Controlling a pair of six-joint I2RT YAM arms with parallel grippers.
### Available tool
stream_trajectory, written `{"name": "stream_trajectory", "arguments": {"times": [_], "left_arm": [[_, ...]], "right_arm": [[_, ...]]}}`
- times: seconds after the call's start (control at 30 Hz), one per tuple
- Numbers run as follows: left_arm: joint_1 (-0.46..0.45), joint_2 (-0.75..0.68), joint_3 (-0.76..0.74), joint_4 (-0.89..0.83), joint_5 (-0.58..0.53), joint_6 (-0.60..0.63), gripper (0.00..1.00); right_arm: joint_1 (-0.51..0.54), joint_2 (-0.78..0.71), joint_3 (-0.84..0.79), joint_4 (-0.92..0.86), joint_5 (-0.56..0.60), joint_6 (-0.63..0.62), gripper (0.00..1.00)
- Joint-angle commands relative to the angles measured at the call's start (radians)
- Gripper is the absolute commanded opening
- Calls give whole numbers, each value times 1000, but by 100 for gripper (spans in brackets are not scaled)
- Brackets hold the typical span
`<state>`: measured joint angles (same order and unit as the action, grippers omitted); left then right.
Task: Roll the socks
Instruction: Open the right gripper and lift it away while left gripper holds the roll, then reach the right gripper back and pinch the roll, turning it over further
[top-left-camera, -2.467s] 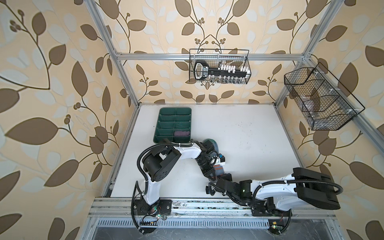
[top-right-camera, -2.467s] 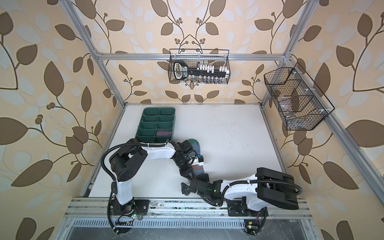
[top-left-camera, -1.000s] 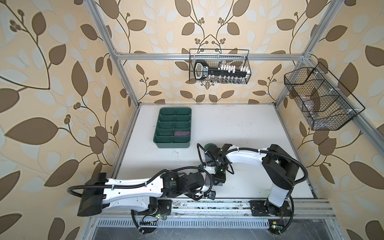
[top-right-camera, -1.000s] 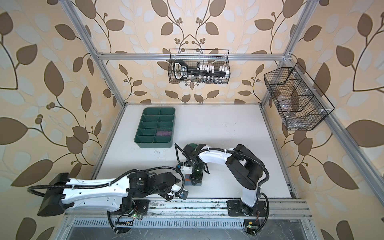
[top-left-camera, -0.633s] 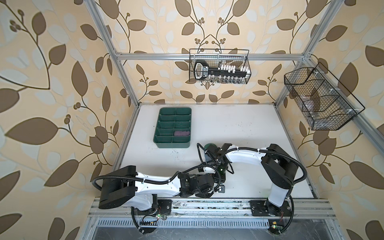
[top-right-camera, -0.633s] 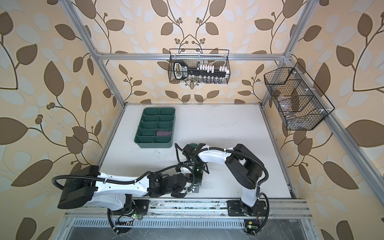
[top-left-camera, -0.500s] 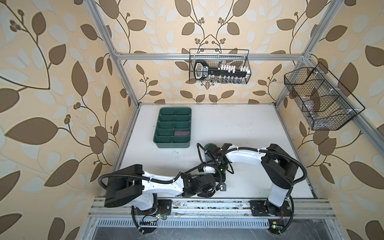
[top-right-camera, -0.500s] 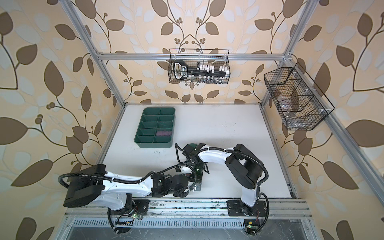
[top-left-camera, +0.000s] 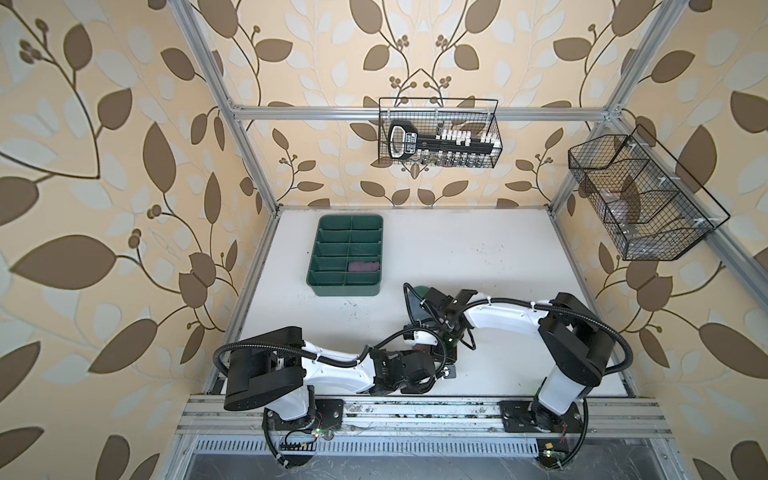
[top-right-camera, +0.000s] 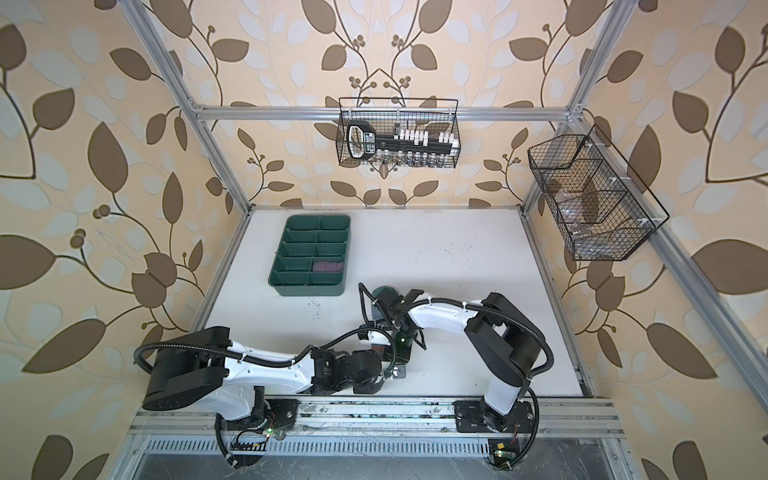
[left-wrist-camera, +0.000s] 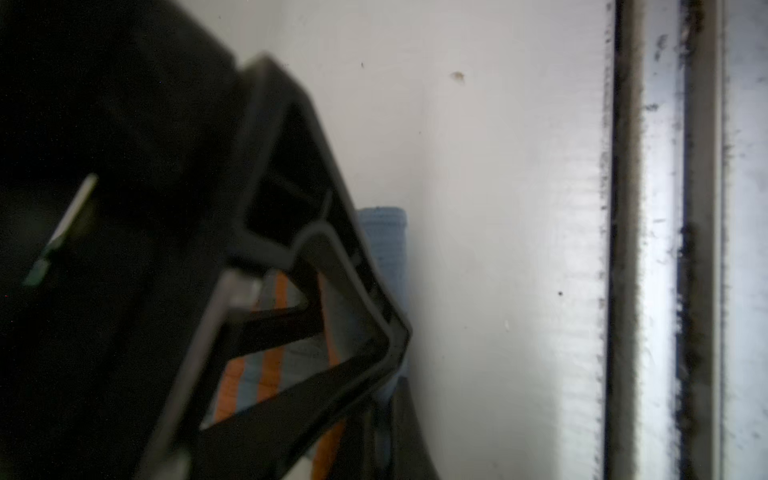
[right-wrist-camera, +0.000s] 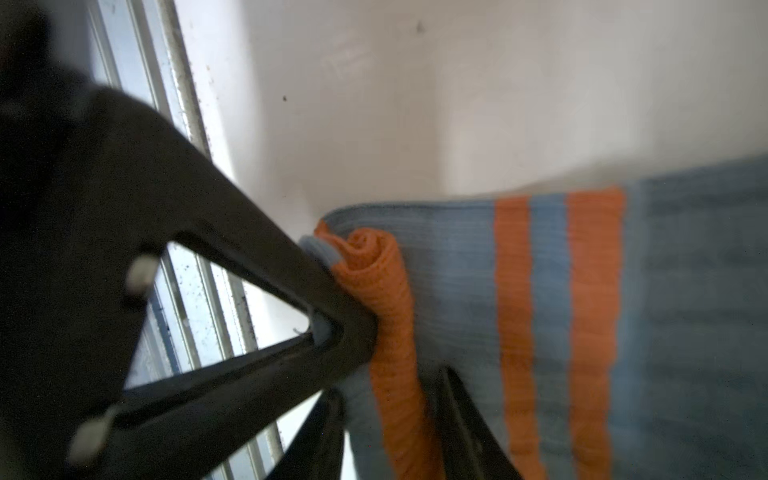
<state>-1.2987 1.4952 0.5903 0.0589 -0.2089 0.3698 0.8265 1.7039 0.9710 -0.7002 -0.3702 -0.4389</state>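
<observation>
**Item 1, grey-blue sock** (right-wrist-camera: 685, 311): lies flat on the white counter (top-left-camera: 498, 257), directly under both tools. Two orange stripes (right-wrist-camera: 515, 291) cross it. Its orange cuff (right-wrist-camera: 390, 299) is wound into a tight roll at the end nearest the tools. A dark green patch (top-left-camera: 417, 291) of fabric shows just beyond the right arm's wrist in both top views.

**Item 2, left tool** (top-left-camera: 441, 366): reaches in low over the counter's front edge and is closed down on the roll. In the right wrist view two dark fingers (right-wrist-camera: 459, 419) stand one on each side of the orange cuff, pinching it.

**Item 3, right tool** (top-left-camera: 451, 337): points down at the same roll, just beside the left tool. The tip of one finger (right-wrist-camera: 270, 266) touches the roll's side. This tool's fingers stand apart.

**Item 4, purple sock** (top-left-camera: 364, 266): a small bundle in a green tray (top-left-camera: 316, 282), well apart from both tools and on the left tool's side. It sits in the right-hand column, second compartment from the end nearest the tools.

**Item 5, metal rail** (left-wrist-camera: 660, 249): runs along the counter's edge, near the left tool.
</observation>
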Motion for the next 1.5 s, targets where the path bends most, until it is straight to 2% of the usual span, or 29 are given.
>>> {"name": "stream_trajectory", "arguments": {"times": [0.0, 0.07, 0.17, 0.33, 0.43, 0.53, 0.6, 0.7, 0.77, 0.8, 0.9, 0.97, 1.03, 1.2, 1.33, 1.47], "left_arm": [[50, -1, -26, -14, 34, -84, 0], [64, -18, -32, -17, 55, -91, 0], [81, -26, -19, -46, 103, -77, 0], [197, 10, 92, -197, 327, -74, 0], [280, 61, 173, -280, 467, -97, 0], [359, 116, 233, -354, 629, -92, 0], [409, 169, 277, -413, 758, -73, 0], [477, 297, 377, -531, 934, -34, 0], [507, 390, 446, -614, 997, 1, 0], [516, 424, 466, -632, 1001, -1, 0], [527, 458, 484, -638, 996, 8, 0], [529, 453, 486, -624, 979, 1, 0], [532, 459, 494, -628, 971, 4, 0], [535, 468, 508, -642, 961, 9, 0], [538, 458, 506, -638, 955, 9, 0], [542, 446, 511, -639, 949, 14, 0]], "right_arm": [[-31, -95, -48, 50, 30, 24, 52], [-67, -179, -69, 74, 48, 44, 60], [-139, -331, -96, 143, 120, 104, 61], [-288, -659, -165, 309, 357, 251, 62], [-349, -837, -217, 345, 310, 253, 65], [-351, -1001, -257, 332, 274, 219, 67], [-351, -1081, -290, 295, 210, 143, 65], [-334, -1147, -330, 150, 67, -31, 59], [-277, -1142, -359, 60, 73, -127, 57], [-216, -1128, -377, 44, 135, -139, 57], [45, -1056, -440, 105, 428, -146, 56], [226, -975, -483, 230, 615, -179, 58], [322, -873, -515, 368, 718, -228, 58], [335, -615, -527, 648, 743, -287, 57], [317, -456, -523, 751, 695, -329, 54], [308, -338, -493, 747, 686, -313, 40]]}}
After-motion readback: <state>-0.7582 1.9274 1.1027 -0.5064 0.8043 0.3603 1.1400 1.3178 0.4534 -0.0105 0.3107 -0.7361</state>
